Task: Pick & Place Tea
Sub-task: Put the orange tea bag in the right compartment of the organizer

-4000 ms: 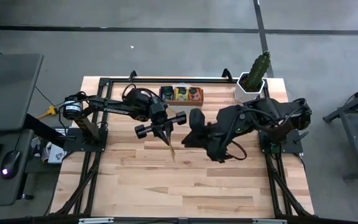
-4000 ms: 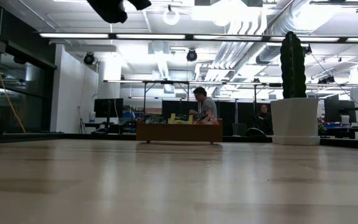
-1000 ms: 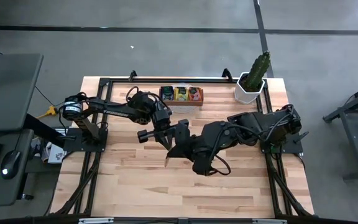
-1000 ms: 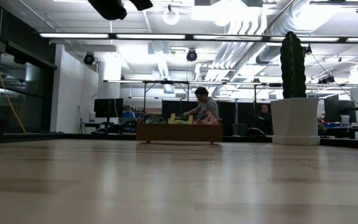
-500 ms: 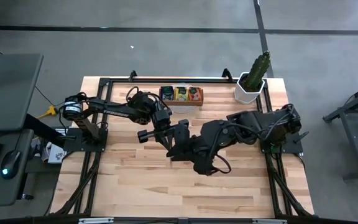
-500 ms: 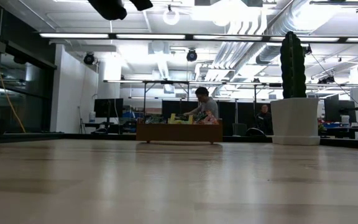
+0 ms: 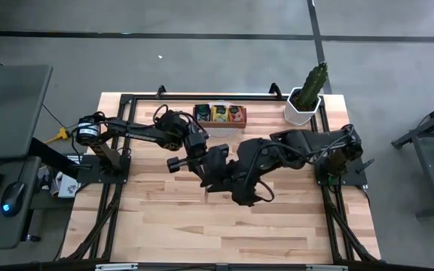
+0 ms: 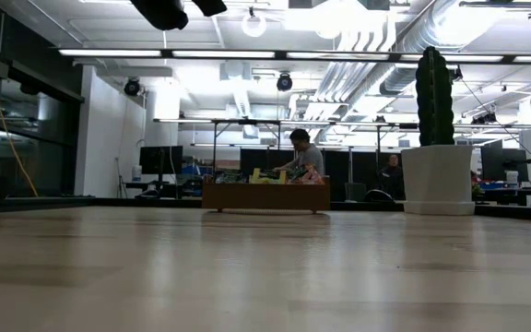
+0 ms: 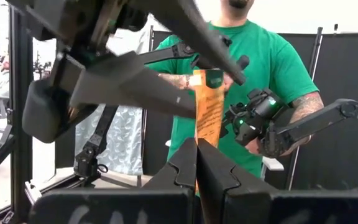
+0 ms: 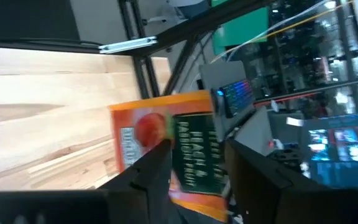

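Note:
An orange tea sachet is held high above the middle of the table, and my left gripper is shut on it. My right gripper is open and meets it from the table's right side. Its two fingers stand on either side of the sachet's free end. In the high view the two grippers overlap and hide the sachet. More tea sachets lie in the brown wooden tray at the far edge. My left gripper pinches one end of the orange sachet between its two shut fingers. The fingers come roughly level from the table's left. The sachet sticks out past the fingertips, clear of the table. My right gripper stands around the sachet's other end; whether its fingers touch it, I cannot tell.
A cactus in a white pot stands at the far right corner, beside the tray. A person in a green shirt shows beyond the table. Bare wood lies toward the near edge.
My right gripper has turned slightly at the wrist while staying against the left gripper. My left gripper has kept still with the sachet.

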Action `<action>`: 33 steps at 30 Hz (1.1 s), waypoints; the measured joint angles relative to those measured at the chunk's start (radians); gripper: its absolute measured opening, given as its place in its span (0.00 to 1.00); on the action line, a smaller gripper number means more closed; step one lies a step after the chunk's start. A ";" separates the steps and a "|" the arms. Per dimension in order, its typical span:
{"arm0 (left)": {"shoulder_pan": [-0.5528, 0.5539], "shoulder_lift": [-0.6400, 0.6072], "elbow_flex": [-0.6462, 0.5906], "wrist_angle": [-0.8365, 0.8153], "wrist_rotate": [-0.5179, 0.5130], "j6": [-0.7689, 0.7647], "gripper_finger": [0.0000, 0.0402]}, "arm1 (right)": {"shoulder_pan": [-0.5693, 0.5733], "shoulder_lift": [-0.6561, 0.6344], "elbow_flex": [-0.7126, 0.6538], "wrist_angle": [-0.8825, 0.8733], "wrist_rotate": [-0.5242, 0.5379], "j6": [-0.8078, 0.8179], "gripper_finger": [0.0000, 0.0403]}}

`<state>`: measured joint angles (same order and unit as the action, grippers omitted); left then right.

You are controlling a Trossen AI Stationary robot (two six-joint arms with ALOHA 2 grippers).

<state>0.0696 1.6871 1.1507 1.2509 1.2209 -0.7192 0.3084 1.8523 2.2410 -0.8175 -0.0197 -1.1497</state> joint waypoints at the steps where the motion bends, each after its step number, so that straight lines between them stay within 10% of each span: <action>1: 0.000 0.000 0.000 -0.006 0.000 0.006 0.00 | 0.000 0.006 0.000 -0.013 -0.009 0.000 0.35; 14: 0.000 0.000 0.000 -0.079 0.006 0.061 0.00 | -0.001 0.015 0.000 -0.031 0.014 -0.002 0.02; 33: 0.003 0.002 0.001 -0.350 -0.166 0.214 0.07 | 0.035 0.011 0.001 -0.021 0.143 0.128 0.00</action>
<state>0.0724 1.6887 1.1520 0.9005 1.0550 -0.5052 0.3431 1.8637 2.2417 -0.8384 0.1234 -1.0217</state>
